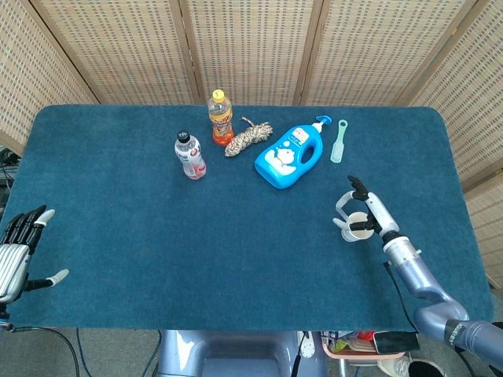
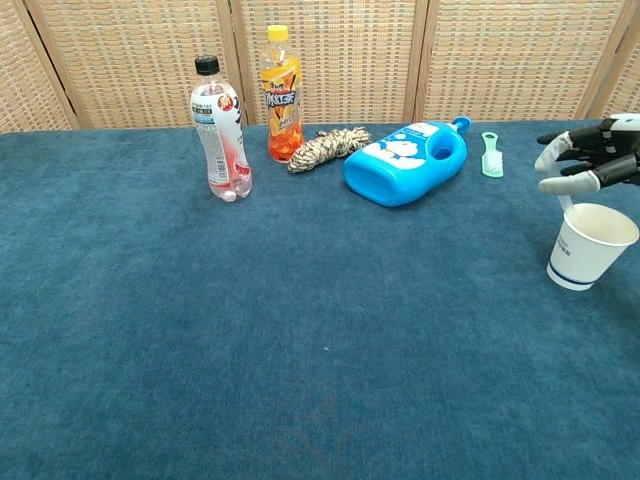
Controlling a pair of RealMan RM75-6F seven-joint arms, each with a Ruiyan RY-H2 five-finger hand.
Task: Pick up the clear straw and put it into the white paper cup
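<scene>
Blue tabletop under me. My right robot hand hovers just above the white paper cup, fingers spread, gripping nothing. The clear straw leans inside the cup. My left robot hand rests open at the tabletop's edge.

Showing print on the bottles, blue jug and white paper cup, all too small for reading
</scene>
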